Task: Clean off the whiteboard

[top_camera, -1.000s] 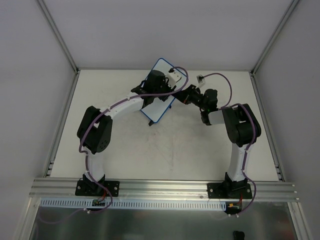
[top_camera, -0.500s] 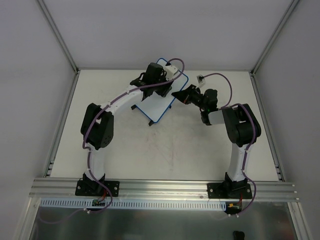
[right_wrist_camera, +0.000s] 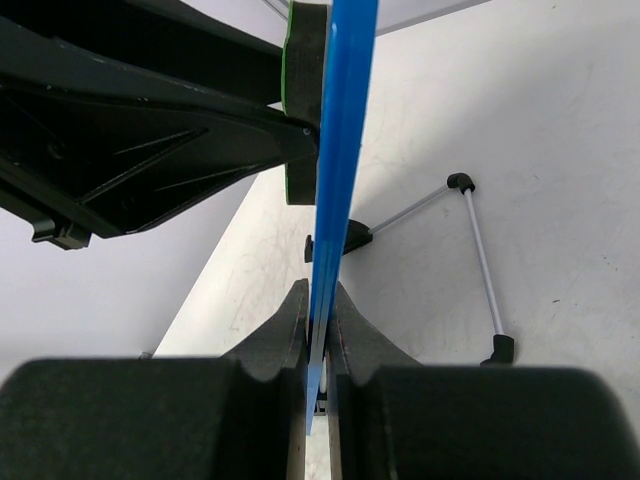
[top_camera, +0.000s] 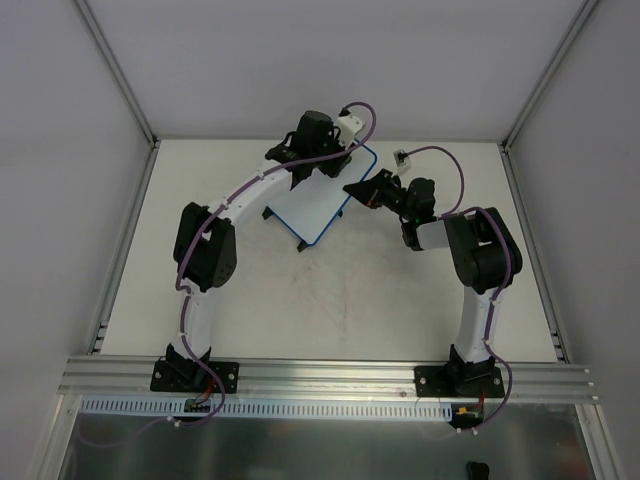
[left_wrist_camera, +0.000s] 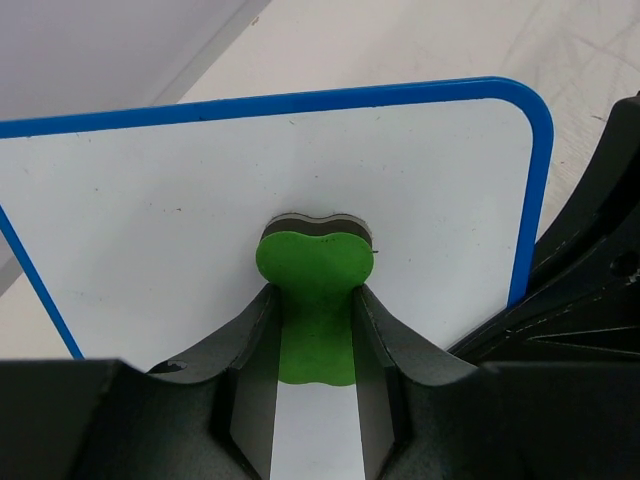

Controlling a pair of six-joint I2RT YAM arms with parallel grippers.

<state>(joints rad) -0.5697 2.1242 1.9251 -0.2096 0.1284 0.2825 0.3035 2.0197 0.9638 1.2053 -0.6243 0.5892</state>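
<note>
The whiteboard, white with a thin blue rim, stands tilted at the table's back middle. In the left wrist view its face looks white with only tiny specks. My left gripper is shut on a green eraser pressed flat against the board midway across its width; in the top view it sits at the board's far end. My right gripper is shut on the board's blue edge; in the top view it is at the board's right side.
The board's wire stand with black feet rests on the white table. Grey walls and metal frame posts close in the back and sides. An aluminium rail runs along the near edge.
My left gripper with the eraser has slid across the board toward its far right end. The right gripper has kept its hold; the board has shifted a little.
</note>
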